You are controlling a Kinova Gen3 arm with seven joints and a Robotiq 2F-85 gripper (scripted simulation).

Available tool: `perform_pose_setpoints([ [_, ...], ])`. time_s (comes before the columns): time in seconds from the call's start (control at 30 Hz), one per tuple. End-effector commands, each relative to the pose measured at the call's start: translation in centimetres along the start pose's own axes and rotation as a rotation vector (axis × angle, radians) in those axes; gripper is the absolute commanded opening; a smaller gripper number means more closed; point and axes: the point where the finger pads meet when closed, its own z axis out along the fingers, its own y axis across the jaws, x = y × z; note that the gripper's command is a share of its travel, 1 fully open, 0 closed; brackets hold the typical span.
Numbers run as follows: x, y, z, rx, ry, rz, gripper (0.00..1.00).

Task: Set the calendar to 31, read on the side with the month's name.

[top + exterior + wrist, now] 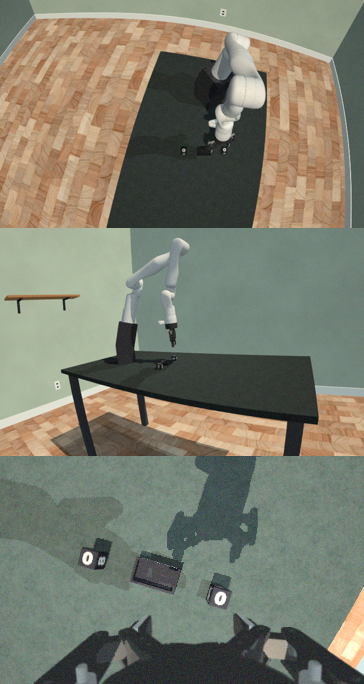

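Note:
The small dark tray (156,574) lies flat on the table between two black cubes; it also shows in the top view (204,150). The left cube (93,557) (183,150) shows a 0 on top. The right cube (219,596) (224,150) also shows a 0 on top. Both cubes stand on the table outside the tray, apart from it. In the exterior view the cubes (159,366) (174,358) show a 7 and a 5 on their sides. My gripper (192,623) (173,344) is open and empty, hovering above the table between the tray and the right cube.
The arm's dark base (125,342) stands at the table's back. The table's edge (350,626) is near on the right of the wrist view. A wall shelf (40,297) hangs far off to the left.

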Motion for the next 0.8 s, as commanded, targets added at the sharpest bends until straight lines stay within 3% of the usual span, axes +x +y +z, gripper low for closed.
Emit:
perform_pose_setpoints([
  [0.0,-0.1,1.8,0.0,0.000,0.009,0.044,1.00],
  [0.33,0.6,4.2,-0.1,0.027,0.033,0.279,1.00],
  [0.73,0.8,4.7,-0.1,0.034,0.039,0.325,1.00],
  [0.77,0.8,4.7,-0.1,0.034,0.039,0.325,0.46],
])
